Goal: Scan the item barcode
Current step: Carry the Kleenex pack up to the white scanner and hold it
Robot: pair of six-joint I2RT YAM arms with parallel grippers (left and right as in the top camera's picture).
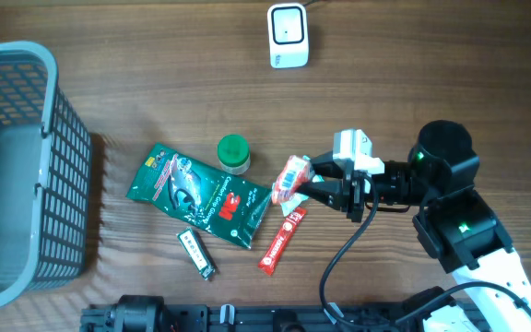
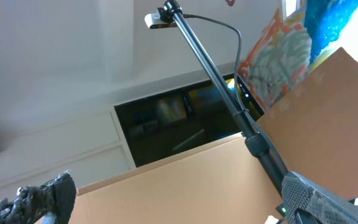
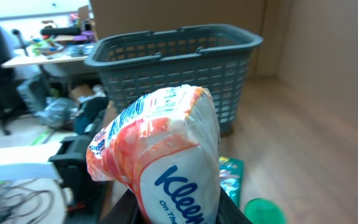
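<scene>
Our right tool [image 1: 310, 187] is clamped on the tissue pack [image 1: 292, 175], held up near the middle of the table [image 1: 431, 74], probably so its barcode can face the white scanner [image 1: 289, 35] at the far edge. Our left tool [image 2: 179, 202] gapes wide, holding nothing.

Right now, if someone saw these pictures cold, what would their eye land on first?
Probably the orange-and-white Kleenex tissue pack, gripped in the right claw just right of the table's middle and filling the right wrist view. Next comes the big grey mesh basket at the left edge, then the green 3M pouch lying flat between them.
</scene>
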